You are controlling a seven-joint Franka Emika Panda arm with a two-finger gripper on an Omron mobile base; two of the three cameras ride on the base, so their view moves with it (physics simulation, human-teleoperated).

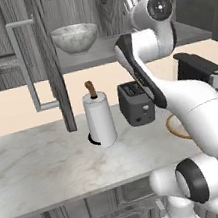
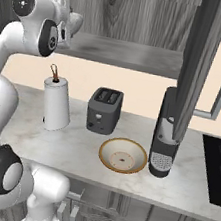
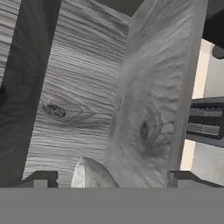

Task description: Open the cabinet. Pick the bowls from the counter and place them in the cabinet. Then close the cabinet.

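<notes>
Bowls first: the tan bowl (image 2: 123, 155) sits on the counter (image 2: 74, 157), close to the front edge, just in front and right of the toaster (image 2: 104, 110). Taking the toaster as the mark, a paper towel roll (image 2: 56, 103) stands to its left with a clear strip of marble between them, and a tall dark coffee machine (image 2: 166, 136) stands to its right, just beside the tan bowl's rim. Forward of the toaster the slab lies open up to its rounded edge; left of the roll, in the left base view, it runs on bare. Further right, past the coffee machine, a black cooktop (image 2: 216, 167) begins.

Above and behind the toaster the cabinet (image 2: 137, 15) stands open, both doors swung out. The left door (image 1: 46, 56) juts edge-on over the counter left of the roll, its bar handle (image 1: 24, 65) facing out to the left. The right door (image 2: 201, 61) hangs edge-on over the coffee machine, so that side is tight.

On the shelf (image 2: 126, 54), up and left of the toaster, rests the speckled bowl (image 1: 75, 38); the shelf to its right is free all the way across.

The gripper (image 1: 130, 0) is up at the shelf, just right of the speckled bowl, jaws spread wide and holding nothing. In the hand view the speckled bowl's rim (image 3: 89, 173) shows between the fingertips (image 3: 41, 178), with the wood-grain back wall beyond.
</notes>
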